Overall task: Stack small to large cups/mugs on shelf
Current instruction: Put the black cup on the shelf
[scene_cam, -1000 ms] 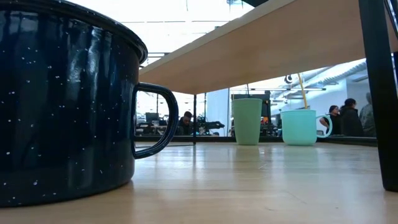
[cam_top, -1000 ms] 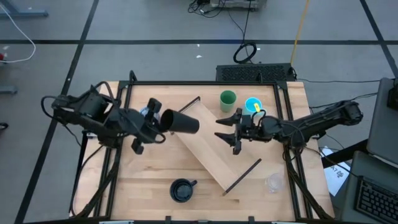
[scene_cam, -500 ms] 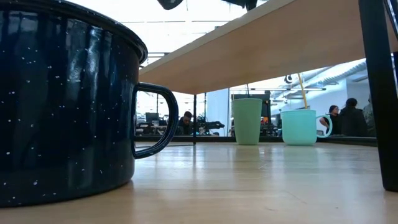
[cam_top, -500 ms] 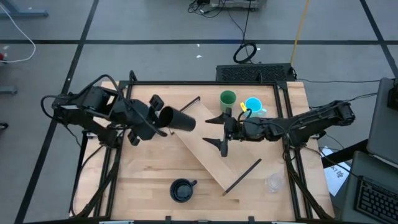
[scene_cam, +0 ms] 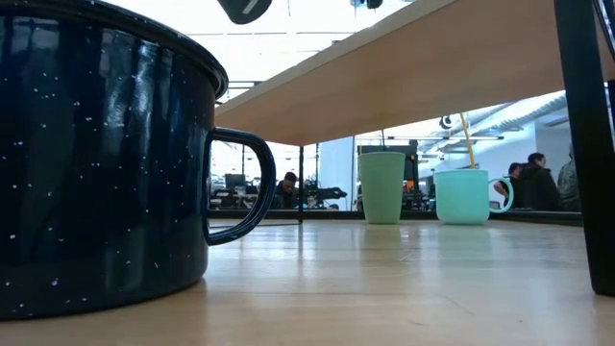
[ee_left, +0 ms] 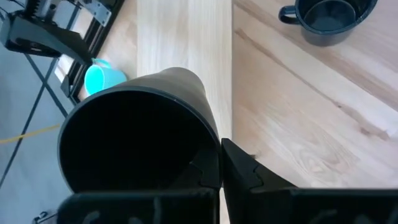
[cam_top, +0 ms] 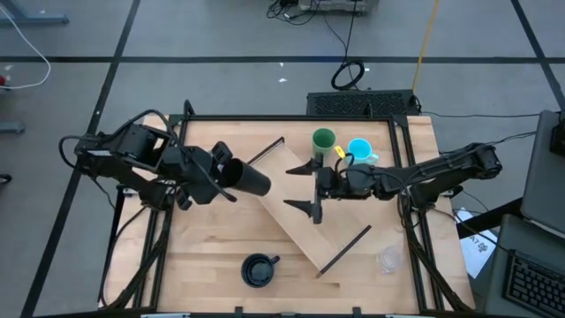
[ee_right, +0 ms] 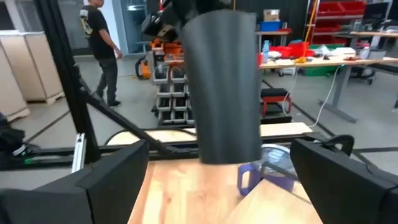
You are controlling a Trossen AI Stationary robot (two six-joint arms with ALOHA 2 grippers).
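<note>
A black cup (cam_top: 249, 179) hangs on its side above the far left end of the shelf (cam_top: 309, 216), its mouth toward the table's left. My left gripper (cam_top: 221, 170) is shut on it. My right gripper (cam_top: 290, 187) stands open just right of the cup's base, level, holding nothing. The green cup (cam_top: 324, 140) and the cyan mug (cam_top: 359, 150) stand on their bases at the table's far side. The navy mug (cam_top: 258, 270) stands near the front edge, and the clear glass cup (cam_top: 388, 259) at the front right. A bluish-purple vessel (ee_right: 266, 172) shows behind the black cup. My left gripper pinches the black cup's wall at the rim (ee_left: 214, 155), one finger (ee_left: 244, 171) outside and the other inside the mouth. The fingers come from the table's left, slanting down. The cup is lifted clear of the shelf, its base (cam_top: 267, 185) pointing toward the right gripper.
The shelf lies slantwise across the table's middle, with thin dark brackets (cam_top: 346, 249) at its short ends. In the low view its underside (scene_cam: 413, 67) spans overhead and a bracket leg (scene_cam: 586, 144) stands at the right. People move in the room beyond.
My right gripper has gone toward the table's left, up to the black cup's base, has rolled, and has opened wider. My left gripper has turned, and the cup's base has dipped into the top of the low view.
</note>
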